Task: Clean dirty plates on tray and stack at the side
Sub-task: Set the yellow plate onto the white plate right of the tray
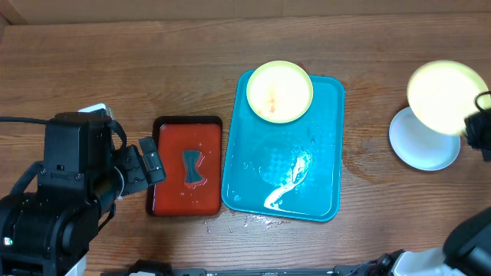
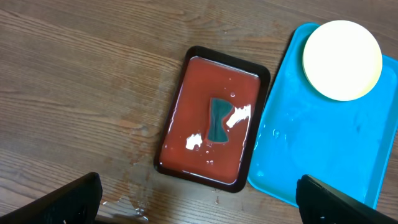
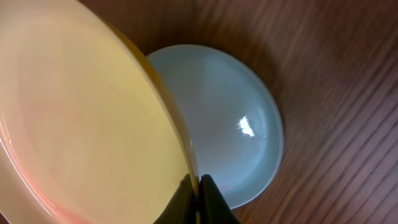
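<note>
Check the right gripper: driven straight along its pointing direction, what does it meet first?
Probably the light blue plate on the table, ahead of the right gripper. The yellow plate it clamps by the rim may touch first; depth is unclear.

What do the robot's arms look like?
The left arm is chunky black blocks with a thin black cable looping off. The right arm is black too. The left end effector and right end effector each have two dark fingers.
</note>
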`<action>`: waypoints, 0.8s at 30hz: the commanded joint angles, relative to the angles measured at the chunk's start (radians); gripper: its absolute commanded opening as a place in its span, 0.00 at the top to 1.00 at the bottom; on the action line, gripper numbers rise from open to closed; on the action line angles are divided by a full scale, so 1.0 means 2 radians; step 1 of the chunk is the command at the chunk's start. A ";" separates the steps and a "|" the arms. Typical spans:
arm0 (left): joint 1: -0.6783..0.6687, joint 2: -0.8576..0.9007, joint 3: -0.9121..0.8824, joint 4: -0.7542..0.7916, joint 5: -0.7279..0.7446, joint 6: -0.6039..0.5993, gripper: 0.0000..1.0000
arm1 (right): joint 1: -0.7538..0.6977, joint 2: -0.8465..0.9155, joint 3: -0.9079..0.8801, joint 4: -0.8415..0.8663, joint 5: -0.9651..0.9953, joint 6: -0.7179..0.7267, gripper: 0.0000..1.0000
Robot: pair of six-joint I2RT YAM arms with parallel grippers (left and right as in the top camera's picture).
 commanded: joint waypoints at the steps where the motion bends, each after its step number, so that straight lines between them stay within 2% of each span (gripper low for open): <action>1: -0.002 -0.002 0.003 -0.001 -0.006 -0.002 0.00 | -0.008 0.038 -0.003 -0.010 -0.010 -0.014 0.96; 8: -0.002 -0.002 0.003 -0.001 -0.006 -0.002 0.00 | 0.007 0.054 -0.010 -0.014 0.039 -0.015 0.96; 9: -0.002 -0.002 0.003 -0.001 -0.006 -0.002 0.00 | 0.010 0.054 -0.010 -0.015 0.044 -0.016 0.94; 10: -0.002 -0.002 0.003 -0.001 -0.006 -0.002 0.00 | 0.012 0.054 -0.010 -0.017 0.047 -0.015 0.85; 11: -0.002 -0.002 0.003 -0.001 -0.006 -0.002 0.00 | 0.013 0.054 -0.010 -0.017 0.048 -0.015 0.81; 13: -0.002 -0.002 0.003 -0.001 -0.006 -0.002 0.00 | 0.014 0.054 -0.010 -0.018 0.039 -0.015 0.78; 15: -0.002 -0.002 0.003 -0.001 -0.006 -0.002 0.00 | 0.017 0.052 -0.009 -0.019 0.010 -0.027 0.69; 20: -0.002 -0.002 0.003 -0.001 -0.006 -0.002 0.00 | 0.050 0.024 -0.005 -0.030 -0.071 -0.076 0.66; 24: -0.002 -0.002 0.003 -0.001 -0.006 -0.002 0.00 | 0.124 -0.038 -0.005 -0.046 -0.074 -0.111 0.66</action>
